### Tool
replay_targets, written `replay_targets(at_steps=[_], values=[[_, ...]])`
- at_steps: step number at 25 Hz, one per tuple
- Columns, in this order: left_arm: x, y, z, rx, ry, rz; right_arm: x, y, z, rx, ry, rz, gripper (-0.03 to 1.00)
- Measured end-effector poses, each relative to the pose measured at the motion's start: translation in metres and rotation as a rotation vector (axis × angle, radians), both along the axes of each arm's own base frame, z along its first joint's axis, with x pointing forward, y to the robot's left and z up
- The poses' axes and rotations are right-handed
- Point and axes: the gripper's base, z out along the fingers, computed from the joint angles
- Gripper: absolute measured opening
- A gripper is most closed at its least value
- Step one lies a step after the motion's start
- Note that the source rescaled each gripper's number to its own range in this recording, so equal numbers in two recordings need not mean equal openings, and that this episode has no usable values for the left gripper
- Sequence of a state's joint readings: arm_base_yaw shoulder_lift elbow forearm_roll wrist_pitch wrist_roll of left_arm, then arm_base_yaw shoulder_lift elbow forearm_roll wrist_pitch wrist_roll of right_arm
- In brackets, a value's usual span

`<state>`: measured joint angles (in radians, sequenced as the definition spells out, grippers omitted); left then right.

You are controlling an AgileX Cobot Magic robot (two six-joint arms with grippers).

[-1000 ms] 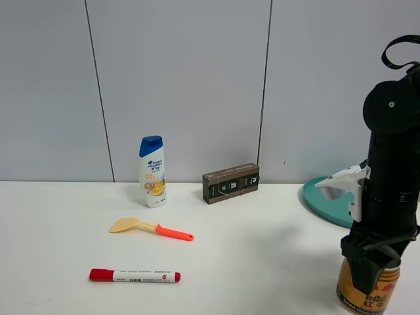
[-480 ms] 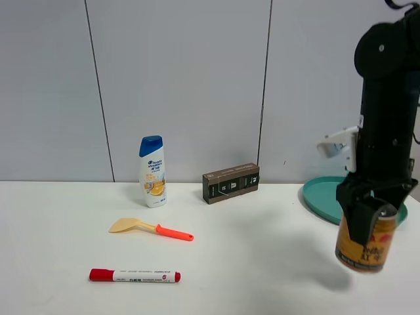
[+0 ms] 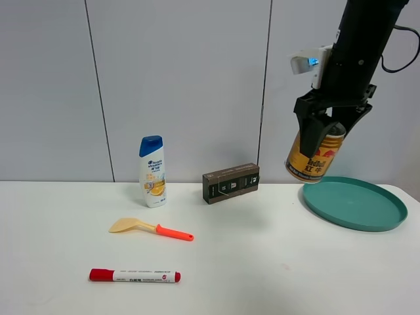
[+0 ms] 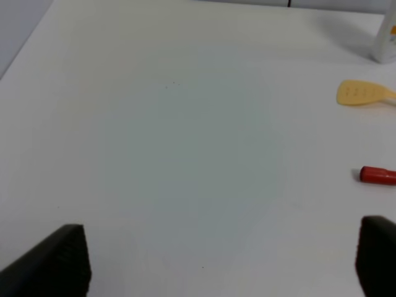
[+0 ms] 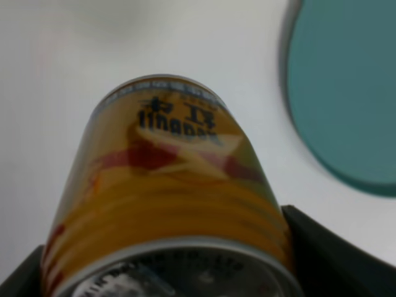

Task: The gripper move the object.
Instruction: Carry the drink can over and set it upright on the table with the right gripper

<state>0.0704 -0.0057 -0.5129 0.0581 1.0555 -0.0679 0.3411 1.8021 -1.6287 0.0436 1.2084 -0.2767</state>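
My right gripper (image 3: 323, 136) is shut on the gold Red Bull can (image 3: 314, 157) and holds it high in the air, tilted, at the right of the exterior high view, above the table just left of the teal plate (image 3: 354, 203). The right wrist view shows the can (image 5: 170, 198) close up between the fingers, with the plate (image 5: 346, 93) to its upper right. My left gripper shows only as two black fingertips (image 4: 59, 260) spread wide over bare white table, holding nothing.
A white shampoo bottle with a blue cap (image 3: 152, 172) and a brown box (image 3: 231, 183) stand at the back by the wall. A yellow spatula with an orange handle (image 3: 149, 228) and a red marker (image 3: 134, 275) lie on the left of the table.
My right gripper has lifted the can from the table's front right, up and slightly left, to well above the table beside the plate. The other objects have not moved.
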Motion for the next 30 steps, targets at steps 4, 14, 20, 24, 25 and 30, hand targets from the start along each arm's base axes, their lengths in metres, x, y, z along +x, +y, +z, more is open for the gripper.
replay_targets(at_steps=[4, 14, 20, 24, 25, 30], values=[[0.0, 0.0, 0.0, 0.0, 0.0, 0.0, -0.009, 0.021, -0.003, -0.01, 0.022, 0.062, 0.0], [0.0, 0.0, 0.0, 0.0, 0.0, 0.0, -0.018, 0.121, -0.041, -0.048, 0.063, 0.292, 0.0], [0.0, 0.0, 0.0, 0.0, 0.0, 0.0, 0.008, 0.163, -0.056, -0.008, 0.02, 0.256, 0.0], [0.0, 0.0, 0.0, 0.0, 0.0, 0.0, 0.026, 0.176, -0.062, 0.015, -0.021, 0.233, 0.0], [0.0, 0.0, 0.0, 0.0, 0.0, 0.0, 0.029, 0.178, -0.065, 0.017, -0.023, 0.231, 0.0], [0.0, 0.0, 0.0, 0.0, 0.0, 0.0, 0.035, 0.18, -0.091, -0.037, 0.004, 0.228, 0.0]])
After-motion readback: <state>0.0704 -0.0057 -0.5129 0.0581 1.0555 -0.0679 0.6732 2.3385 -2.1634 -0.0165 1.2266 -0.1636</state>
